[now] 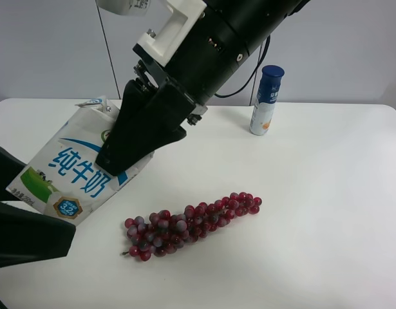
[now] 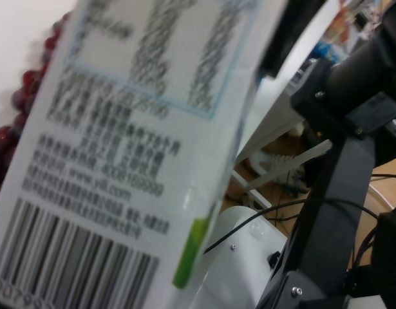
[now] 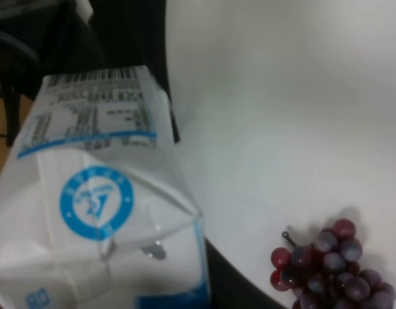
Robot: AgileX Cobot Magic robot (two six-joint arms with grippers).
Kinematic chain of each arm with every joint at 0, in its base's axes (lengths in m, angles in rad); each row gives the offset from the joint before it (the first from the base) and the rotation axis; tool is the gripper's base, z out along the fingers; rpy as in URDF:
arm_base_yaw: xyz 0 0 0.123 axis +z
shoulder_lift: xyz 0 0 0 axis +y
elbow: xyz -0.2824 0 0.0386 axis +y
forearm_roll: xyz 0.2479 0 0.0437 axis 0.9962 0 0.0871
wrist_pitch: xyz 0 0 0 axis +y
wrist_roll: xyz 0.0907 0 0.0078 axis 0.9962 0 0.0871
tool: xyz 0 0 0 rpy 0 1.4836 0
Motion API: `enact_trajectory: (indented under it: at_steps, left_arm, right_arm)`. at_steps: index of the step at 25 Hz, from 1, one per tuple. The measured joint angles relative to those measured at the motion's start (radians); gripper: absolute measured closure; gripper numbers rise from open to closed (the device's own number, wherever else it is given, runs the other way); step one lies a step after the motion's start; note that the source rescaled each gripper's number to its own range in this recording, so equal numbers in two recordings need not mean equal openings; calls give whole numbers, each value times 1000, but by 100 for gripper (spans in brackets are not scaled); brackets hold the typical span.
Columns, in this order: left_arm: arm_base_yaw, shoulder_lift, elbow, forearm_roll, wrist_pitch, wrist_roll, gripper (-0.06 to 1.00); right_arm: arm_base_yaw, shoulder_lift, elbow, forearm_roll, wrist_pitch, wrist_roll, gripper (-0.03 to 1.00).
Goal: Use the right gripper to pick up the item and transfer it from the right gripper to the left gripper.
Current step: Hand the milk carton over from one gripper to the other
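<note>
The milk carton (image 1: pixel 62 174) is white with a blue swoosh and blue characters, and it is held tilted above the table's left side. The right gripper (image 1: pixel 123 164), black with a white bracket, is shut on the carton's upper part from above. The left gripper (image 1: pixel 46 203) comes in from the exterior high view's lower left. Its two wedge fingers (image 1: pixel 30 238) stand apart, with the carton's base between them. The carton takes up much of the left side of the right wrist view (image 3: pixel 94 206) and the left wrist view (image 2: pixel 120 161). The fingers do not show clearly in either wrist view.
A bunch of red grapes (image 1: pixel 191 222) lies on the white table (image 1: pixel 313 193) just right of the carton; it also shows in the right wrist view (image 3: pixel 326 264). A blue-capped bottle (image 1: pixel 267 100) stands at the back.
</note>
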Motion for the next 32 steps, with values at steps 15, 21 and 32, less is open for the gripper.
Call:
enact_trajectory:
  at_steps: [15, 21, 32]
  left_arm:
    - [0, 122, -18, -180, -9, 230, -6]
    - [0, 150, -82, -182, -9, 249, 12]
    - [0, 159, -100, -92, 20, 258, 49]
  right_arm:
    - [1, -1, 0, 0, 12, 0, 97]
    - [1, -1, 0, 0, 10, 0, 97]
    - [3, -1, 0, 0, 19, -1, 97]
